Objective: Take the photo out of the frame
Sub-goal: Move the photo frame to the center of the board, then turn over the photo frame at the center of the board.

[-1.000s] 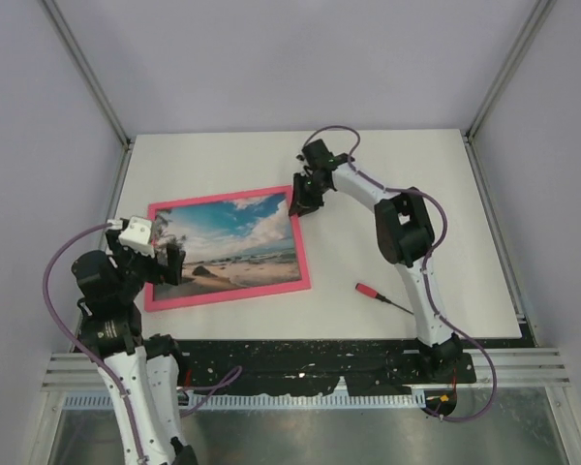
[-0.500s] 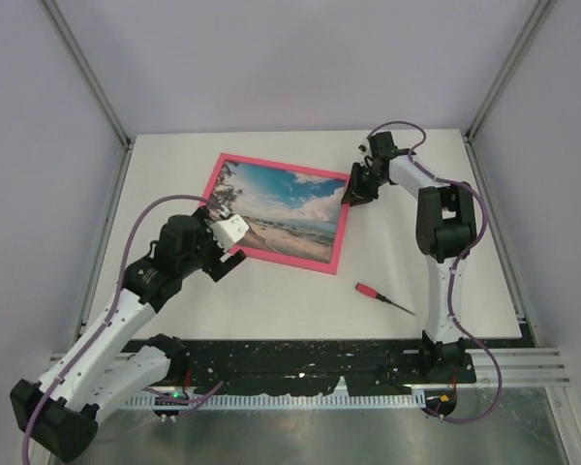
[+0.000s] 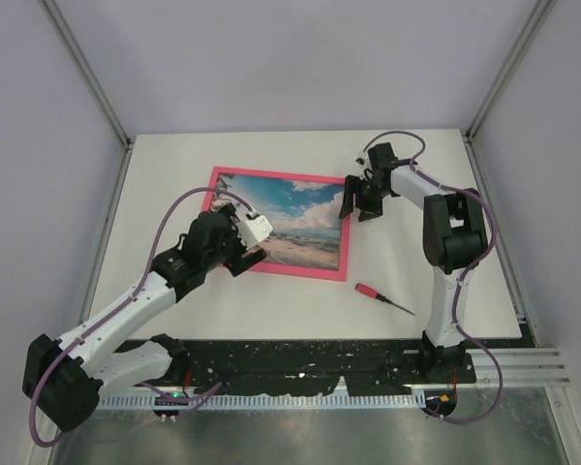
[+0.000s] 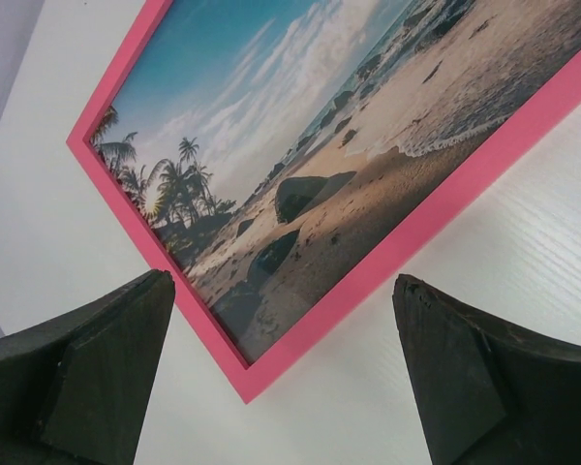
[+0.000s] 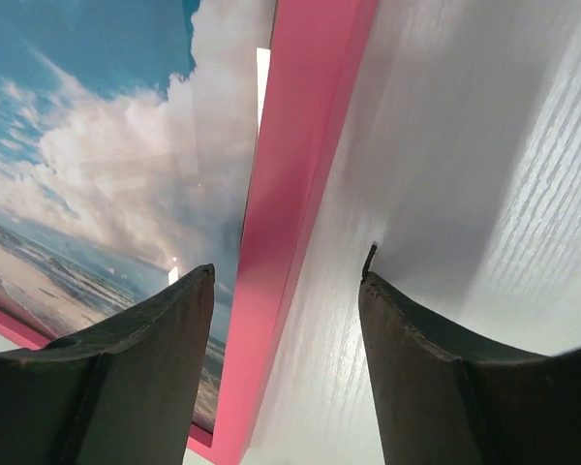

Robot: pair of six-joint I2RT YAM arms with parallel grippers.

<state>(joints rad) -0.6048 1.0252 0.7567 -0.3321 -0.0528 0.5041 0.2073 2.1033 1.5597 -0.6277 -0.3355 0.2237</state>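
A white table (image 3: 436,252) fills a grey-walled booth with metal posts in the corners, and both arms reach out over it from the near edge. Closest in, a red-handled screwdriver (image 3: 380,296) lies on its own to the right. Just beyond it, the left gripper (image 4: 281,291) hangs well above the near left corner of the frame (image 3: 300,274), its jaws spread as wide as they go and holding nothing. The pink frame lies flat and face up near the middle of the table, and the beach photo (image 3: 286,218) is still seated in it. At the far right corner the right gripper (image 5: 289,269) straddles the pink edge, jaws apart, one finger over the picture and the other over bare table, gripping nothing. I'd say this is the early handling stage. The print will likely only come out from behind, so the next move calls for a firm hold on an edge and turning the frame over. The back, and any clips on it, can't be seen, the left arm covers that near corner from above, and I can't tell whether the right fingers touch the frame.
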